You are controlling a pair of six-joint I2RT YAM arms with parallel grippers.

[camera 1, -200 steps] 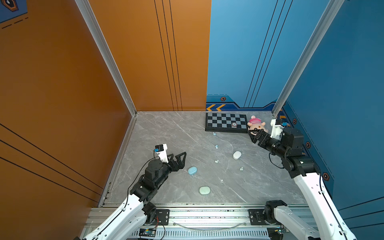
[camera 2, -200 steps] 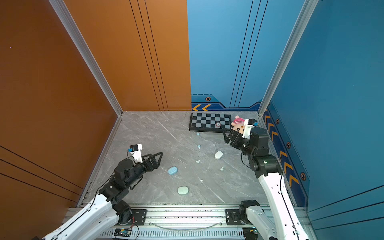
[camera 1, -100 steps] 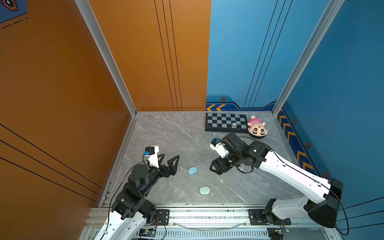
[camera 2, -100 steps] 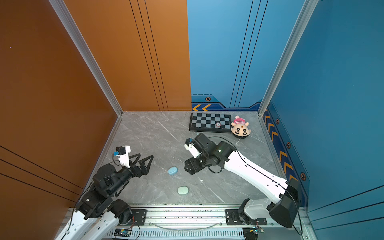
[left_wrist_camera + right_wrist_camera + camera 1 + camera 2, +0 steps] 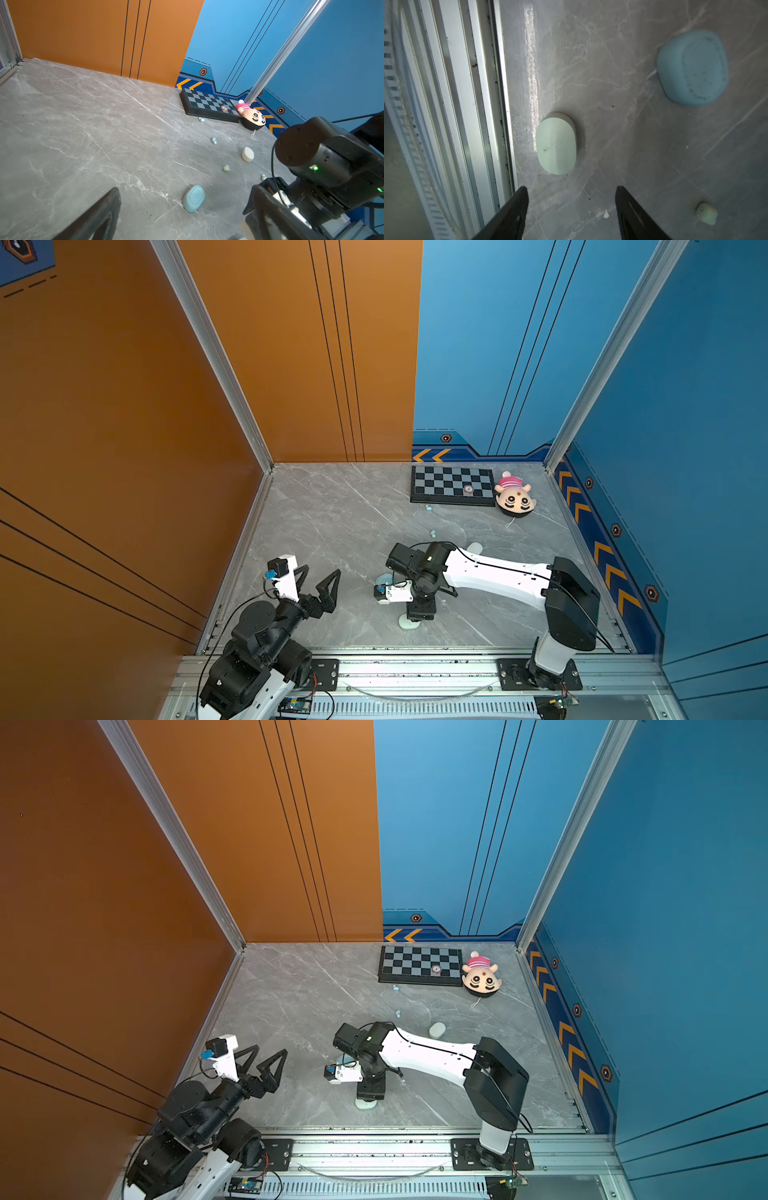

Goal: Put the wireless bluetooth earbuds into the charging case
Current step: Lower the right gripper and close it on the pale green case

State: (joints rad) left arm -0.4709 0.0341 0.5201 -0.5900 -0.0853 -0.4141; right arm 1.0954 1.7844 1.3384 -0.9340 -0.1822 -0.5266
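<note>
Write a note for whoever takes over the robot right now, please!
Left gripper: open, empty, away from the cases.
Right gripper: open, empty, pointing down at the green case, not touching.
Blue case and white case look shut; earbuds lie loose on the table.
Done: no earbud in a case yet.
To do: open a case, put the earbuds in.

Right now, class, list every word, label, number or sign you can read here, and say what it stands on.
No words or numbers can be read anywhere.
Orange chevrons, a sign without text, on the blue wall strip.
Hexagon badges on that strip: mark too small to read.
Round token on the chessboard: blurred.
Mint case and blue case: no lettering shows.
</note>
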